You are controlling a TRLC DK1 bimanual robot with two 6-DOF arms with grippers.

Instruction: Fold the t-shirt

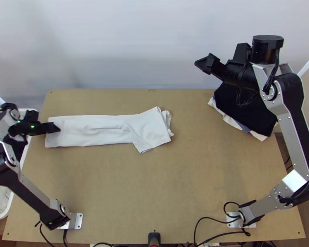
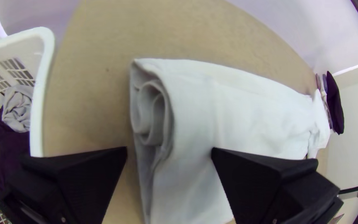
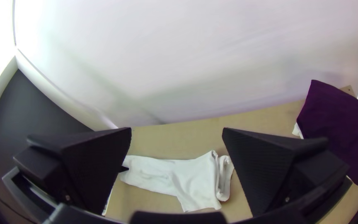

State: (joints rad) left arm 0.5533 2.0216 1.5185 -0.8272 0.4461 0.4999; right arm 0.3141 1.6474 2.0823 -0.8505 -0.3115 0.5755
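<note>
The white t-shirt (image 1: 97, 131) lies as a long narrow folded strip on the table's left half, its sleeve end bunched toward the middle. Over the strip's left end is my left gripper (image 1: 55, 128). In the left wrist view the left gripper (image 2: 169, 151) is open, one finger beside the layered end of the shirt (image 2: 195, 103) and the other above the cloth. High at the back right, away from the shirt, is my right gripper (image 1: 202, 64). The right wrist view shows the right gripper (image 3: 177, 130) open, with the shirt (image 3: 195, 178) far off beyond its fingers.
A white basket (image 1: 20, 164) holding dark and light cloth stands at the table's left edge. A stack of folded garments with a black one (image 1: 243, 109) on top lies at the back right, below the right arm. Cables (image 1: 212, 220) run along the near edge.
</note>
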